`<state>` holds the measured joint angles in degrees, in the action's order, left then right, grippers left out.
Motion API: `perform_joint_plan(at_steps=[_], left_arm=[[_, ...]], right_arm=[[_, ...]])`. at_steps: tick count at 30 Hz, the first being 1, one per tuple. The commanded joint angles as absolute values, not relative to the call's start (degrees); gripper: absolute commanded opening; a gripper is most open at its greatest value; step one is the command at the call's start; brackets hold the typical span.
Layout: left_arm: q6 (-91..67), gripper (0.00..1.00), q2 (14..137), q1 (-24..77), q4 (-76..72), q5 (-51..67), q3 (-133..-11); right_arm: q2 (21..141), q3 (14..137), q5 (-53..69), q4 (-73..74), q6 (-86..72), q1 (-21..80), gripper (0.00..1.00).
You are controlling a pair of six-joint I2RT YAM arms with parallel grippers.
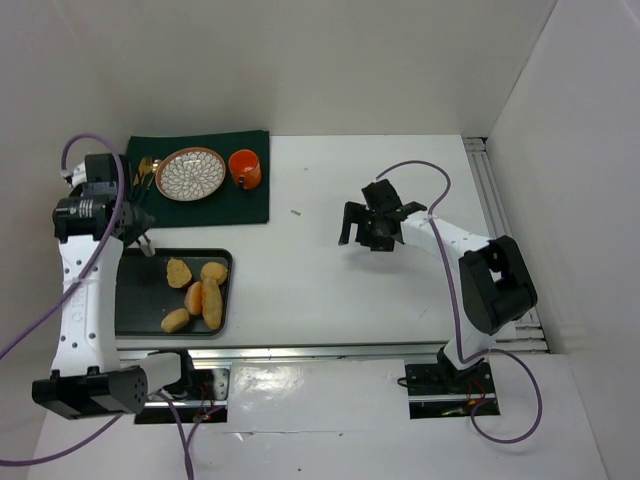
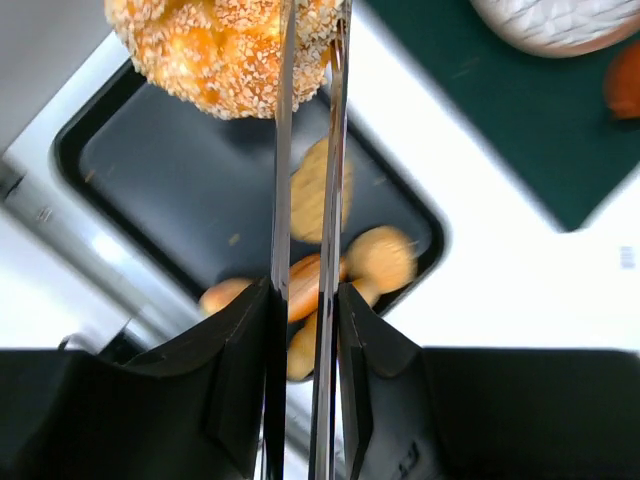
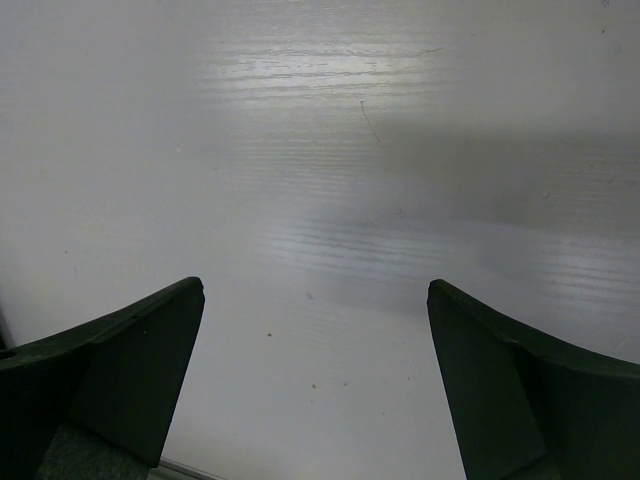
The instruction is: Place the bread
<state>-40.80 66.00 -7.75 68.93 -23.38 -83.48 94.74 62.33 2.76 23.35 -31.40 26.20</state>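
Golden-orange round seeded bread roll point(image 2: 215, 50), crust studded w/ pale seeds: pinched at the tips of thin metal tongs point(image 2: 281, 150) and held clear above the far left part of the black rectangular tray point(image 2: 160, 170). Left tool point(image 2: 305, 300) narrow, clamped on the tongs' two blades and pressing them nearly parallel. It grips the tongs, not the bread directly. Five more plain golden rolls point(image 1: 196, 296) lie clustered at the tray's right end. Right tool point(image 3: 315, 295) wide, nothing in it, over bare white surface point(image 1: 320, 270), well apart from the work.

Assessment: roll judged light, soft, crushable; crust dry, seeds likely to shed. Blades smooth & narrow, so slip or rotation poss. if squeeze eases; too much squeeze dents it. Most of the roll shows to one side of the blades, so bite may be off-centre. Across the middle would be safer. Probable destination: round patterned plate point(image 1: 190, 173) on dark green mat point(image 1: 250, 205), beside orange cup point(image 1: 246, 168) – not confirmed
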Motion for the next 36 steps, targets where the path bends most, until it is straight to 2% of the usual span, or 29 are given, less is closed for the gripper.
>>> perform_joint_plan(at_steps=[1,7,16,23,27,32,33,36], left_arm=[[-35.96,0.0,71.26,-6.6,62.06,-20.05,-91.39],[-34.28,0.0,83.72,-5.54,55.29,-11.96,-100.27],[-35.07,0.0,101.59,-3.69,43.62,-14.76,-111.17],[-34.45,0.0,115.21,-3.69,47.1,-16.79,-121.1],[-35.07,0.0,117.77,-3.69,47.99,-15.38,-120.33],[-34.37,0.36,118.39,-3.69,49.22,-14.06,-120.32],[-33.84,0.53,118.39,-3.69,49.22,-14.06,-120.32],[-33.23,0.59,115.41,-3.17,49.22,-14.06,-119.79]], right_arm=[[93.16,64.6,0.62,24.08,-30.67,26.81,1.0],[89.05,64.26,-3.42,25.85,-31.72,26.81,1.0],[84.99,61.35,-5.97,27.16,-33.31,26.81,1.0],[84.46,60.82,-7.64,28.91,-34.89,26.81,1.0],[84.46,60.21,-7.65,28.92,-35.42,27.33,1.0],[84.99,60.21,-7.65,28.39,-36.04,27.33,1.0],[84.99,60.21,-7.65,28.39,-36.04,27.33,1.0],[84.99,60.21,-7.65,28.39,-36.56,27.33,1.0]])
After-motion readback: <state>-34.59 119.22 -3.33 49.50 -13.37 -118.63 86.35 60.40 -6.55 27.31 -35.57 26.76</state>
